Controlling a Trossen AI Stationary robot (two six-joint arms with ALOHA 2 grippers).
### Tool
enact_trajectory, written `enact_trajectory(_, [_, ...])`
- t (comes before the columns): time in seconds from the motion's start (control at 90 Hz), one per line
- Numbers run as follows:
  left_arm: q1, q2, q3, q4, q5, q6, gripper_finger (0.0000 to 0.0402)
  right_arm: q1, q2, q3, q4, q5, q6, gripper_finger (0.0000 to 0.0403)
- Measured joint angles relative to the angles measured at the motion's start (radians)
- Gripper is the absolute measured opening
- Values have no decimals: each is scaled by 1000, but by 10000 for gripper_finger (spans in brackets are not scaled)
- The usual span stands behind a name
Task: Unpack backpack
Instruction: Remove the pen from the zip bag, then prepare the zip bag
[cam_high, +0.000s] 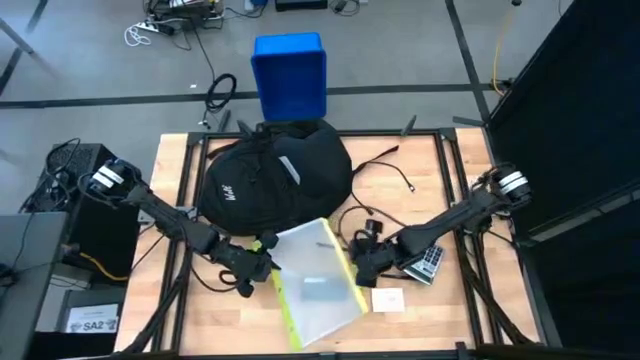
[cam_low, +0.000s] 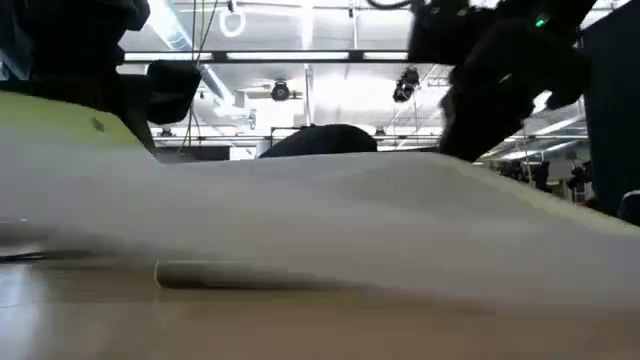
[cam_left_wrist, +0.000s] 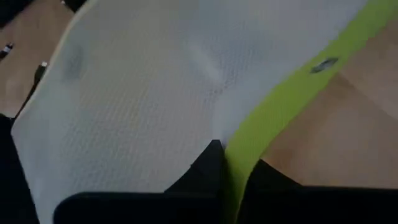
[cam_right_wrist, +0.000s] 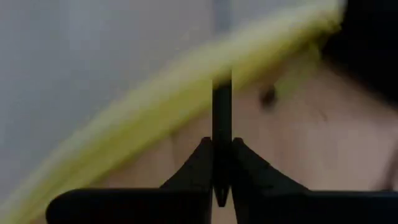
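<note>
The black backpack (cam_high: 275, 175) lies at the table's far middle; in the low view only its top (cam_low: 320, 138) shows. In front of it is a flat translucent white pouch (cam_high: 315, 280) with yellow-green edges, filling the low view (cam_low: 320, 220). My left gripper (cam_high: 262, 262) is shut on its left edge and my right gripper (cam_high: 360, 262) beside its right edge. Whether the pouch is clear of the table I cannot tell. My left gripper pinches the pouch's yellow-green left edge (cam_left_wrist: 233, 168) between its two fingers, coming level from the table's left. The white sheet spreads away beyond the fingers. My right gripper is shut beside the pouch's yellow-green right edge (cam_high: 352, 268), coming level from the table's right. In its wrist view a thin dark strip (cam_right_wrist: 221, 112) stands between the shut fingers (cam_right_wrist: 202, 165).
A calculator (cam_high: 430, 262) and a white card (cam_high: 388, 298) lie at the near right under my right arm. Black cables (cam_high: 385, 175) trail right of the backpack. A blue plastic box (cam_high: 290, 75) stands on the floor beyond the table's far edge.
</note>
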Motion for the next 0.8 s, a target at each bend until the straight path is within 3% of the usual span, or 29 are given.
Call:
enact_trajectory(0.256, [0, 0, -43, 75, -2, -14, 0, 31, -61, 0, -318, -9, 257, 1])
enact_trajectory(0.4, [0, 0, -43, 92, -2, -15, 0, 49, -50, -10, -345, -12, 302, 17])
enact_trajectory(0.8, [0, 0, -43, 111, -2, -21, 0, 83, -50, -15, -305, 10, 290, 177])
